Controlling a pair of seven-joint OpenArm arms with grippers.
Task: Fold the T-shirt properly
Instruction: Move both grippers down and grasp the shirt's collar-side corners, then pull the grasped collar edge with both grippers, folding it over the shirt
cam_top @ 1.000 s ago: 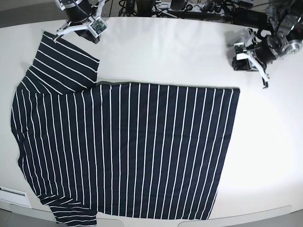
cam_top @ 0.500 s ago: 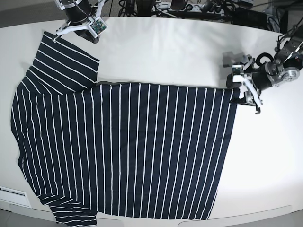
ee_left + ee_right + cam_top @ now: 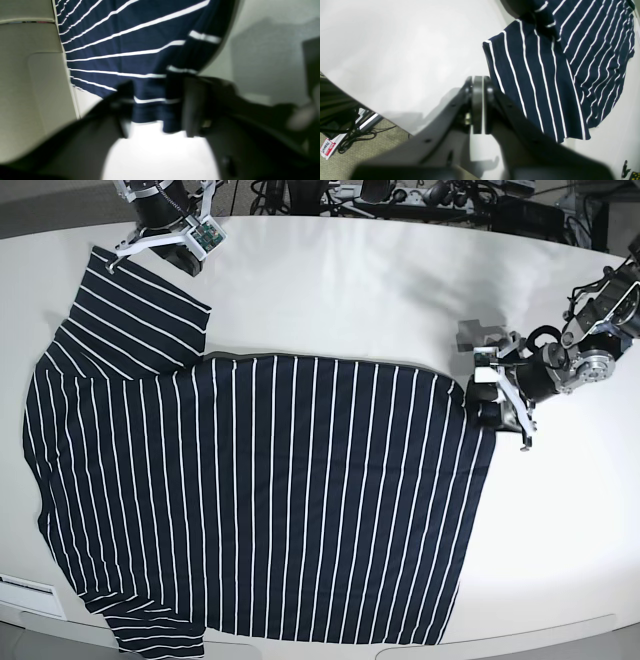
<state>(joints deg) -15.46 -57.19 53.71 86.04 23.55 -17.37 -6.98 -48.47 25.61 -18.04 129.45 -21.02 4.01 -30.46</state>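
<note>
The T-shirt [image 3: 270, 490], dark navy with thin white stripes, lies spread flat on the white table [image 3: 350, 290], with one sleeve pointing to the far left. My left gripper [image 3: 487, 395] sits at the shirt's far right hem corner, which is slightly bunched. In the left wrist view the T-shirt [image 3: 130, 37] has that corner between the jaws of the left gripper [image 3: 156, 110], which stand apart. My right gripper [image 3: 118, 260] hovers by the far sleeve's tip. In the right wrist view the right gripper [image 3: 478, 82] is shut on nothing, a short way from the T-shirt [image 3: 545, 75].
Cables and dark equipment [image 3: 400, 198] crowd the table's back edge. The shirt's near hem and lower sleeve reach the table's front edge. Carpet with cables [image 3: 345, 135] shows beyond the table's far left side.
My left arm came down and leftward from bare table onto the shirt's far right corner, nudging the fabric inward. The right arm has barely moved.
</note>
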